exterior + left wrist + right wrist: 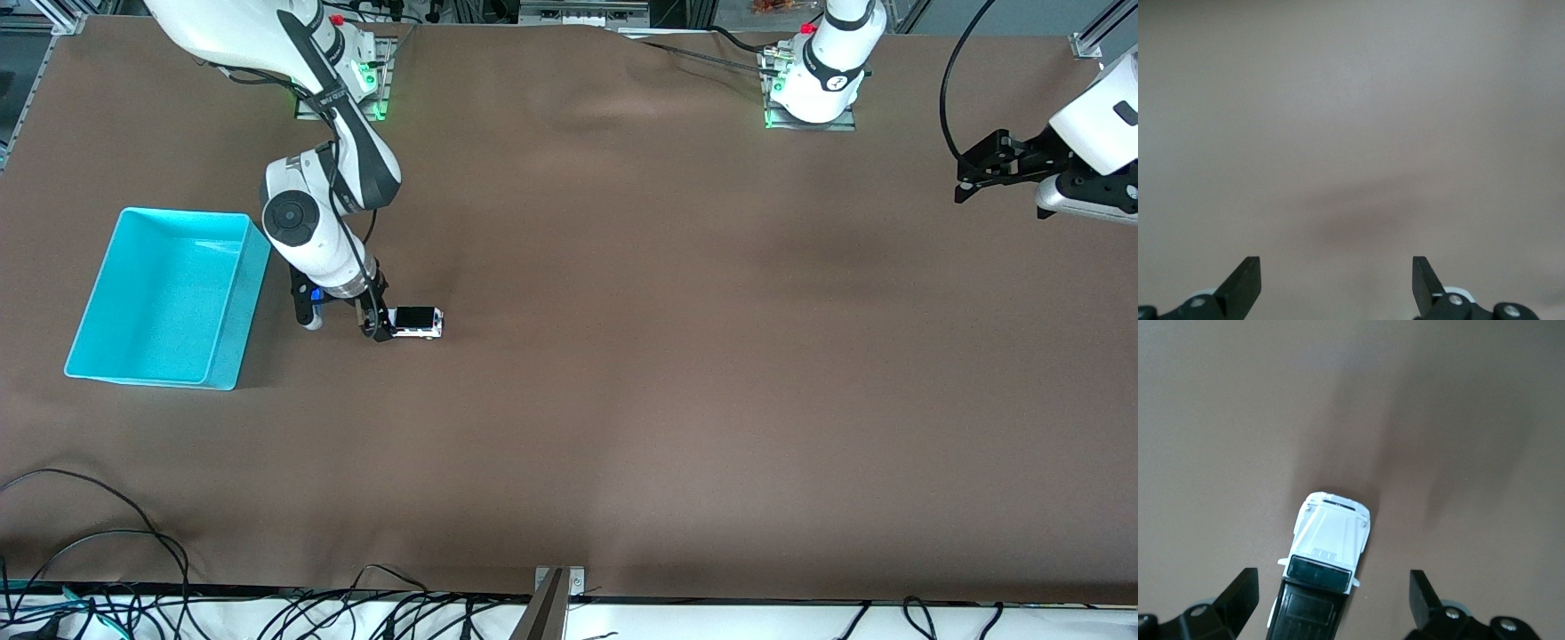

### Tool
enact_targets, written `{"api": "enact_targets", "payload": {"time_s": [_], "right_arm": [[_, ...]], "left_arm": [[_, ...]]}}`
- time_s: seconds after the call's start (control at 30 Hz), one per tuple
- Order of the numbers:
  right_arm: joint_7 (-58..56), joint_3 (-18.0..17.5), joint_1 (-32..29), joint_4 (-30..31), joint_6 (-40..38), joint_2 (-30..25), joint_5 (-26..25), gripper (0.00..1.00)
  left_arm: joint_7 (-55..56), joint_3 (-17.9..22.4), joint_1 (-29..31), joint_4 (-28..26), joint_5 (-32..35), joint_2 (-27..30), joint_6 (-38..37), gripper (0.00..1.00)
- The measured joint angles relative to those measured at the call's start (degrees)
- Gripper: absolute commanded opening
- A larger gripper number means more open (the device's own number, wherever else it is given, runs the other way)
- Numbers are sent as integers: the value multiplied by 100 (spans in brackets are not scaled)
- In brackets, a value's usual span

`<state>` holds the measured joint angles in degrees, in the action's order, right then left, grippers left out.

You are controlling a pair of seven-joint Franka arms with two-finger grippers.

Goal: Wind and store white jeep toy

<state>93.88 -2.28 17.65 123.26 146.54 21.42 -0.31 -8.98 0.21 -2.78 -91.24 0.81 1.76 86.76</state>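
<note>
The white jeep toy [416, 322], with a black roof, stands on the brown table a little way from the cyan bin [133, 364], toward the left arm's end. My right gripper [380, 325] is low over the jeep's front end, open, its fingers apart on either side. In the right wrist view the jeep [1325, 567] lies between the open fingers [1241, 597], closer to one of them, and touches neither. My left gripper [978, 169] is open and empty and waits in the air at the left arm's end of the table; its wrist view shows only bare table between its fingertips [1248, 280].
The cyan bin holds nothing and stands at the right arm's end of the table. Black cables [107, 551] lie along the table edge nearest the camera. A metal bracket [558, 582] sits at the middle of that edge.
</note>
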Motion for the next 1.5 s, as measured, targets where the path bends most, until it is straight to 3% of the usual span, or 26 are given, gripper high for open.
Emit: {"api": "enact_targets", "payload": {"time_s": [0.8,0.87,1.0,1.1,1.13,1.2,1.5], "right_arm": [[443,-1,260,3,456,406,0,100],[449,-1,279,0,507,430,0,88],[475,-1,297,-4,543,449,0,38],[521,-1,298,-9,551,449,0,19],[533,-1,299,-11,551,449,0,18],[545,-1,299,-11,551,449,0,0],[595,-1,303,-15,549,441,0,0]], "left_arm": [[7,1,0,0,0,-1,0,100],[7,1,0,0,0,-1,0,100],[8,1,0,0,0,-1,0,100],[8,1,0,0,0,-1,0,100],[8,1,0,0,0,-1,0,100],[8,1,0,0,0,-1,0,100],[9,-1,0,0,0,-1,0,100]]}}
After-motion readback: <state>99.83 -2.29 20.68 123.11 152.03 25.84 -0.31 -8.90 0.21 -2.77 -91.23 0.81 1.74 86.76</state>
